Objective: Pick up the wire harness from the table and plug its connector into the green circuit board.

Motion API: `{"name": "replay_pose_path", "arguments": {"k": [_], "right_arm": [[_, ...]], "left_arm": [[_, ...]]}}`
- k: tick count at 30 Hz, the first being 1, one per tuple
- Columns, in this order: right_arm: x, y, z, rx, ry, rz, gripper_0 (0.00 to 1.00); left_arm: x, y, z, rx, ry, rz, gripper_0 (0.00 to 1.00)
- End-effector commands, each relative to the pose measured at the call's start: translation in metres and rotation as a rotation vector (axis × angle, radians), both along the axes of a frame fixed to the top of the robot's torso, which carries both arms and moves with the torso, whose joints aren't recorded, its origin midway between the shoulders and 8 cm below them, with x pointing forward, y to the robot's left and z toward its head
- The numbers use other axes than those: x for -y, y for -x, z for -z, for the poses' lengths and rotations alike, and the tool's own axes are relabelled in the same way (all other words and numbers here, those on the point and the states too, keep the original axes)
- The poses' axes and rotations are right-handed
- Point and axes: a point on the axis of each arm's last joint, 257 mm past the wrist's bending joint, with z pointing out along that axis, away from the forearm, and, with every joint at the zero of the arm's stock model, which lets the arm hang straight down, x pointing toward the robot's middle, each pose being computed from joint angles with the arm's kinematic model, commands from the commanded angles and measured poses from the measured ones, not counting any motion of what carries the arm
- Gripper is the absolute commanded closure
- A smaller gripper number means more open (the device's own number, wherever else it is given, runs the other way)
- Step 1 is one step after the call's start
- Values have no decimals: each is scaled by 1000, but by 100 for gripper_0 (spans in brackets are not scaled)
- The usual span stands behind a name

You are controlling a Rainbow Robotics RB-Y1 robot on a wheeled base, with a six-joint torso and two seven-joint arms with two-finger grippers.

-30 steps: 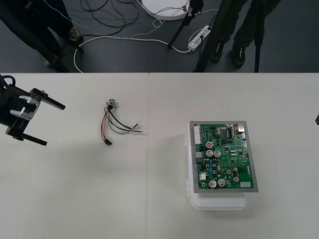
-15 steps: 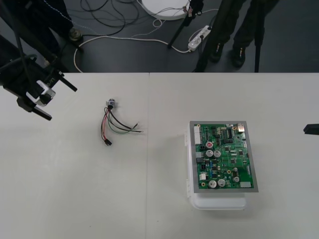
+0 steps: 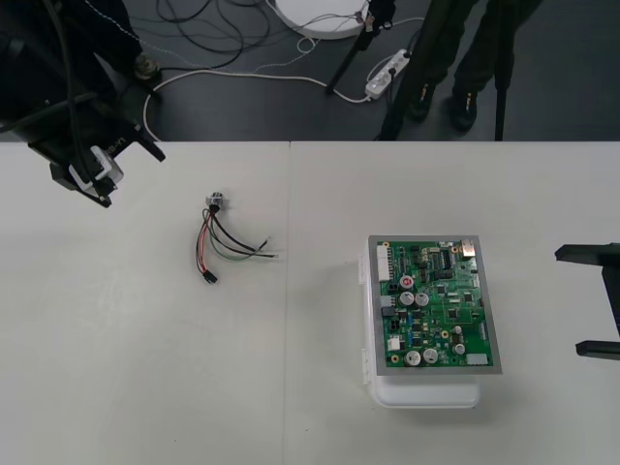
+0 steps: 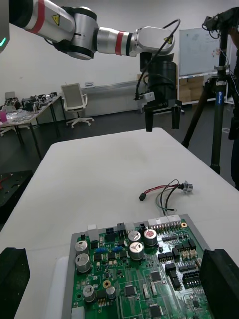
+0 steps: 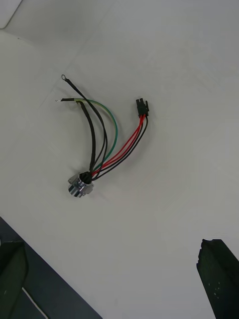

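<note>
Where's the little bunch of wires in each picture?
Front view: the harness lies on the table, left of the green board.
Right wrist view: the harness lies beyond the green board, between it and the left gripper.
Left wrist view: the harness lies on the table ahead of the left gripper.
Shared landmark: its round metal socket.

Harness [image 3: 218, 242] on table [image 3: 291, 407], well left of board [image 3: 436, 305]; left gripper [image 3: 134, 180] farther left, seemingly behind; right gripper [image 3: 568, 301] just right.
</note>
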Motion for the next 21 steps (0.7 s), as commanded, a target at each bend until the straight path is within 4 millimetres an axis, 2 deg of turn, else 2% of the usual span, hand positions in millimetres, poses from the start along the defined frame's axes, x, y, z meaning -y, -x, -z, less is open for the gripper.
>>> {"name": "replay_pose_path", "arguments": {"k": [1, 14, 18, 21], "right_arm": [[2, -4, -4, 86, 23, -51, 0], [0, -18, 12, 225, 29, -69, 0], [-5, -21, 23, 203, 15, -66, 0], [-6, -27, 28, 194, 5, -50, 0]], "left_arm": [[28, -31, -39, 188, -10, 180, 0], [61, -56, -56, 352, -130, 423, 0], [68, -61, -52, 371, -138, 465, 0], [65, -69, -47, 383, -169, 480, 0]]}}
